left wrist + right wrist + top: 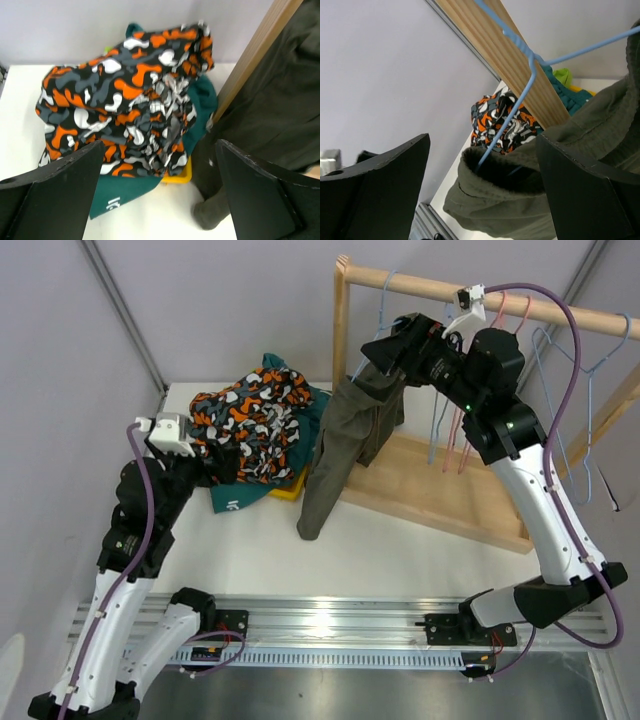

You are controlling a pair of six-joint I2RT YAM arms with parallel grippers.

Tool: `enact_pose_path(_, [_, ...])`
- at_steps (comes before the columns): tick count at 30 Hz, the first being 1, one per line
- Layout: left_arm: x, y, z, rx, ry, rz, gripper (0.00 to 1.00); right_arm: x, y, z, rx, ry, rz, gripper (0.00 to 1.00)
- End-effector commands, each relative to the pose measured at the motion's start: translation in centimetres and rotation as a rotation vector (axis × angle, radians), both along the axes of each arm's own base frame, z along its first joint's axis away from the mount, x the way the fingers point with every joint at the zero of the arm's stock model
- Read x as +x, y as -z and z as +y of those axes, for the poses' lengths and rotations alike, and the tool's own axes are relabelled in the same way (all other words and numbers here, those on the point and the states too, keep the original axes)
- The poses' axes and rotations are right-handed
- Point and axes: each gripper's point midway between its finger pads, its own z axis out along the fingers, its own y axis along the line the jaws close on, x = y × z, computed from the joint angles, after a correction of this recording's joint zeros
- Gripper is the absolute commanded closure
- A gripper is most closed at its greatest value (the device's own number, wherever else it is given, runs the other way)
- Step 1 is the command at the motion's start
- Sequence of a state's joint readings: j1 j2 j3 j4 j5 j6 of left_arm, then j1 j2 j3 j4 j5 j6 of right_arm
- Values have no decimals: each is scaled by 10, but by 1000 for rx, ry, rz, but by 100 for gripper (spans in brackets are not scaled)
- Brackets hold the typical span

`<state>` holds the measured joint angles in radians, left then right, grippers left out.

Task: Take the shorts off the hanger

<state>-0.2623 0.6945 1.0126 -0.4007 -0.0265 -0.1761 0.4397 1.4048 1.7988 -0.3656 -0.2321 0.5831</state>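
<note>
The olive-grey shorts are matt cloth, the rack smooth wood.

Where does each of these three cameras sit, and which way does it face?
Top: fixed above and behind, looking down at table, rack and both arms.
Left wrist: on the left arm, facing camouflage shorts past the open left gripper.
Right wrist: on the right arm, facing olive shorts on a blue hanger past the right gripper.
All share both shorts.

The left pincer gapes wide, held well above the table; the right pincer, raised high, stands spread.
</note>
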Motion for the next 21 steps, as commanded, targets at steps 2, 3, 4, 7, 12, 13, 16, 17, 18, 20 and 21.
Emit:
enact_pose_path(2, [-10, 16, 1, 24, 16, -10, 1, 16, -15, 11, 47, 18, -71, 12])
enact_pose_path(3, [-9, 27, 1, 28, 17, 9, 1, 21, -13, 17, 52, 16, -66, 13])
enact_pose_path(4, [-10, 28, 0, 27, 20, 8, 1, 24, -11, 20, 52, 14, -60, 15])
enact_pose_path(7, [-13, 33, 1, 21, 21, 4, 1, 32, -6, 33, 46, 11, -51, 17])
enact_pose_path(12, [-17, 32, 1, 12, 22, -14, 1, 40, -3, 38, 39, 35, -48, 25])
enact_pose_path(13, [-16, 33, 1, 11, 22, -10, 1, 41, -2, 39, 41, 36, -49, 28])
enact_pose_path(16, [-17, 34, 1, 7, 21, -16, 1, 42, -1, 40, 44, 39, -44, 48])
enact_pose_path(17, [-18, 34, -3, 4, 45, -17, 1, 42, -1, 40, 47, 37, -43, 55])
enact_pose_path(18, [-18, 36, -3, 6, 44, -12, 1, 41, -2, 40, 46, 37, -45, 61])
enact_pose_path(20, [-18, 36, -2, 4, 43, -13, 1, 38, -4, 40, 54, 34, -45, 77])
enact_pose_path(21, [-18, 36, -3, 4, 44, -13, 1, 37, -5, 40, 54, 32, -48, 86])
